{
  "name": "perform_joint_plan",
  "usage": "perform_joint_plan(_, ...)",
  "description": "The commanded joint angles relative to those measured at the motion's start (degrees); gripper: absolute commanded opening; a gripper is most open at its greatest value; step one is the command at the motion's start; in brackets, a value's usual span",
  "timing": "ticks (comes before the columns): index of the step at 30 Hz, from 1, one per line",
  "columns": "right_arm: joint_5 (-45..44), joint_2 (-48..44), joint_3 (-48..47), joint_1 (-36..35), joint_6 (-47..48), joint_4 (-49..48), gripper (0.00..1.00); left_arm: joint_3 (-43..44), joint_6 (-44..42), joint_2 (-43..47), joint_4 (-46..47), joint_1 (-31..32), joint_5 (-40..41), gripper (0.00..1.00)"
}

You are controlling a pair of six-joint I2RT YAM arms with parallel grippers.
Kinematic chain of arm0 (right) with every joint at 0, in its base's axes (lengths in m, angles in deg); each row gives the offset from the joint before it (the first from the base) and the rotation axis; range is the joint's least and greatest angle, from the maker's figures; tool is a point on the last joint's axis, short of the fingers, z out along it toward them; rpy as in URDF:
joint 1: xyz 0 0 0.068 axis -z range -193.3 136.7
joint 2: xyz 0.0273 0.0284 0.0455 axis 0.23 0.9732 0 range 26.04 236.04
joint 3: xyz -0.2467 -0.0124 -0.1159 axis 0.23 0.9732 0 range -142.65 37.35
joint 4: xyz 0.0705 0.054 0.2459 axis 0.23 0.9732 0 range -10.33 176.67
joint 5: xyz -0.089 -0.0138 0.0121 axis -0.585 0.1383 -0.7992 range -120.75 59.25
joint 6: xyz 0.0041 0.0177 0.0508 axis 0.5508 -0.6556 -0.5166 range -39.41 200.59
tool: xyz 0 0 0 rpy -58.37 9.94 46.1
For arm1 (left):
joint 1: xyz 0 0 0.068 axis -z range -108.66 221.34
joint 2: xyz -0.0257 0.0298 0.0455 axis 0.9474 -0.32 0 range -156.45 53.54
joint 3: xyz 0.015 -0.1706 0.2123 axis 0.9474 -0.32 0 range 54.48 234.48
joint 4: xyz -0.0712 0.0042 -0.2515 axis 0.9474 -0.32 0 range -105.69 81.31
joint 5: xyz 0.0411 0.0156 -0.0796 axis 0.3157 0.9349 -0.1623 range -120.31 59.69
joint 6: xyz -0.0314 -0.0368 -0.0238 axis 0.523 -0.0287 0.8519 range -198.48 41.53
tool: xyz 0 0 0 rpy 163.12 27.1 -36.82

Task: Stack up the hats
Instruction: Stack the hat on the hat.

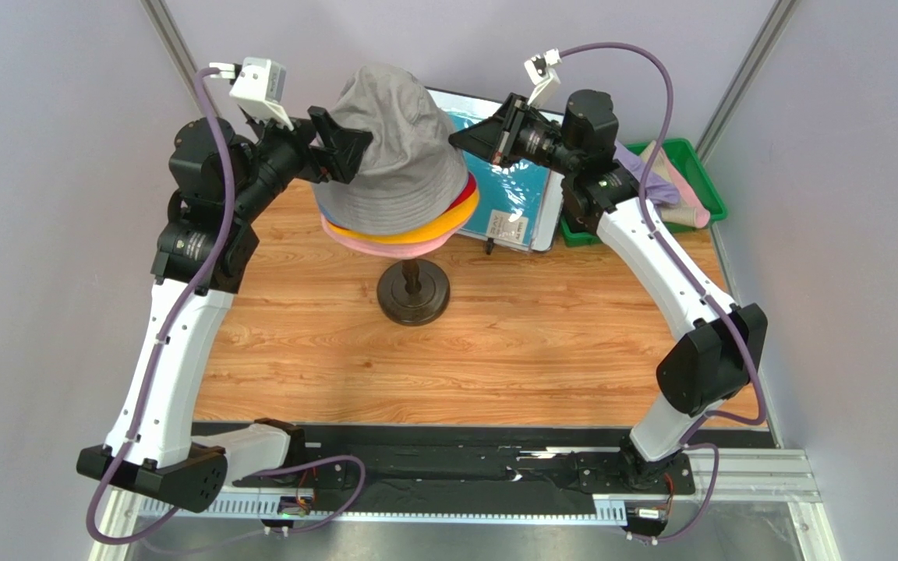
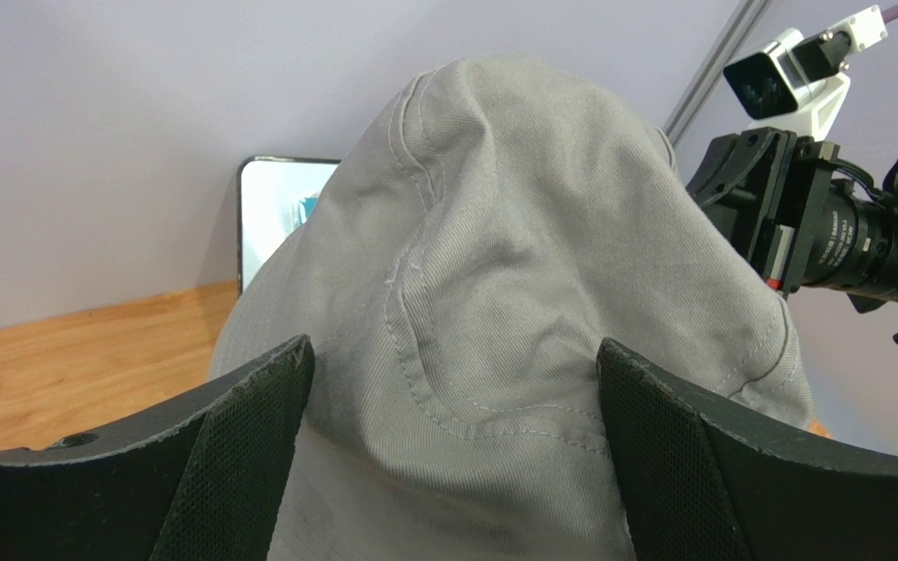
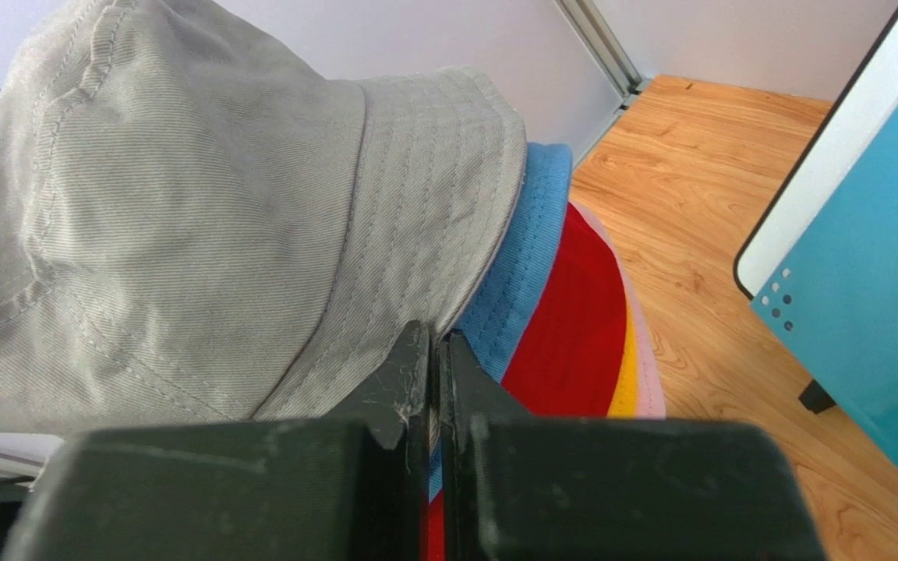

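The beige hat sits at top centre of the overhead view, capping a stack of hats on a stand with a dark round base. Under it show the brims of a blue hat, a red hat, an orange-yellow hat and a pink hat.

The left claw stands wide open and holds nothing. Its two black fingers flank the hat's crown, low in its own camera's frame.

The right claw is pressed fully shut, with its tips right at the edge of the beige brim. Whether any cloth is pinched between them I cannot tell. A teal sheet lies just right of the stack.
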Motion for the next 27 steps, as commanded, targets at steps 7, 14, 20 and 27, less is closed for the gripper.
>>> perform_joint_plan(7,-3.04,-1.37,4.16,-0.29,7.86,14.76,0.0,-4.24,-2.19,2.87,1.45,0.33,2.7,0.95)
perform_joint_plan(14,-4.0,-3.74,6.36,-0.29,9.18,16.78,0.0,-5.47,-2.28,3.85,1.36,0.33,2.89,0.95)
perform_joint_plan(20,-5.14,-3.83,2.24,-0.38,11.37,21.42,0.0,-3.72,-1.49,4.55,1.36,0.33,2.53,0.97)
perform_joint_plan(27,-4.71,-6.81,-2.61,1.37,14.63,26.98,0.71,-1.51,-2.62,9.45,0.04,0.33,8.23,0.99)
